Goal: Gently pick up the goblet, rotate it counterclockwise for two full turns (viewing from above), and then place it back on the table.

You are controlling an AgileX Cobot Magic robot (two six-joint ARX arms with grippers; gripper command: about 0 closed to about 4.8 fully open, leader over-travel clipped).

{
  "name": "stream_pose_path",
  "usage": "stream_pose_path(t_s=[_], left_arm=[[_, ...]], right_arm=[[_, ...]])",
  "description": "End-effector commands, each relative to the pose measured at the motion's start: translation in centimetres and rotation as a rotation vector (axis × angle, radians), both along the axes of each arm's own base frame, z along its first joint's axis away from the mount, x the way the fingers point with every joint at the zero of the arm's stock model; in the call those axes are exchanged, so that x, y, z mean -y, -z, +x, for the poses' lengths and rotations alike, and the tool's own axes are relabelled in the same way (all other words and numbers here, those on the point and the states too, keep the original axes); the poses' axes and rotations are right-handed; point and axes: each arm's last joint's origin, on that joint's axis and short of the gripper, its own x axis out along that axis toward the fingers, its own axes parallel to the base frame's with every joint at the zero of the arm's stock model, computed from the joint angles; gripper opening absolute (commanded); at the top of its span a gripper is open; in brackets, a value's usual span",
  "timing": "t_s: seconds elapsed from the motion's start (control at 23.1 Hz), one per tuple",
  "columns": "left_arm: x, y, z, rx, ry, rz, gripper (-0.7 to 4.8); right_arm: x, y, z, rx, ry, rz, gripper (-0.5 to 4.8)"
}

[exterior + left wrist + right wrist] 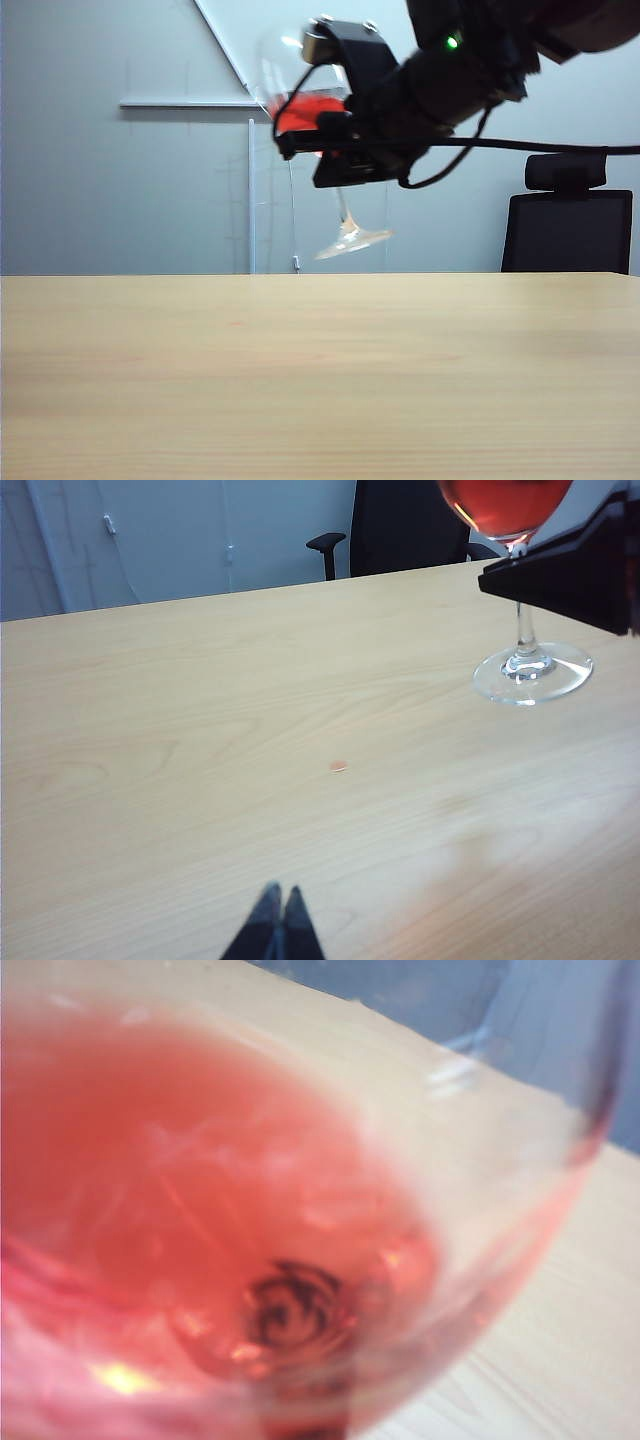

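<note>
The goblet (300,112), a clear glass with red liquid in its bowl, hangs tilted in the air above the table (320,380). Its round foot (355,240) is clear of the wood. My right gripper (312,152) is shut on the goblet just under the bowl. In the left wrist view the goblet's foot (532,672) and stem show below the right gripper's black finger (570,575). The bowl (200,1210) fills the right wrist view and hides the jaws. My left gripper (280,895) is shut and empty, low over the table (200,730), well away from the goblet.
A black office chair (568,225) stands behind the table's far edge, on the right. A black cable (560,148) runs from the right arm. A small pinkish spot (339,766) lies on the tabletop between the left gripper and the goblet.
</note>
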Motion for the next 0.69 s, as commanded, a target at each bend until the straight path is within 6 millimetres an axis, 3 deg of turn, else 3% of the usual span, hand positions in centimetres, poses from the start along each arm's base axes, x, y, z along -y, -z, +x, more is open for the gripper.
stream_pose_path(t_s=[0.04,0.43,0.69], left_arm=[[0.0,-0.2,0.0,0.014,0.003,-0.006,-0.05],[0.0,-0.2,0.0,0.015,0.003,-0.006,-0.05],[0.0,-0.3,-0.1,0.025,0.003,-0.011,-0.05]], right_arm=[[-0.7,-0.8,-0.5,0.07,0.005,-0.052,-0.05],[-2.0,-0.1,-2.7,0.118,-0.067,0.012,-0.05],[-0.9,0.9,-4.1,0.084,-0.119,0.344,-0.05]])
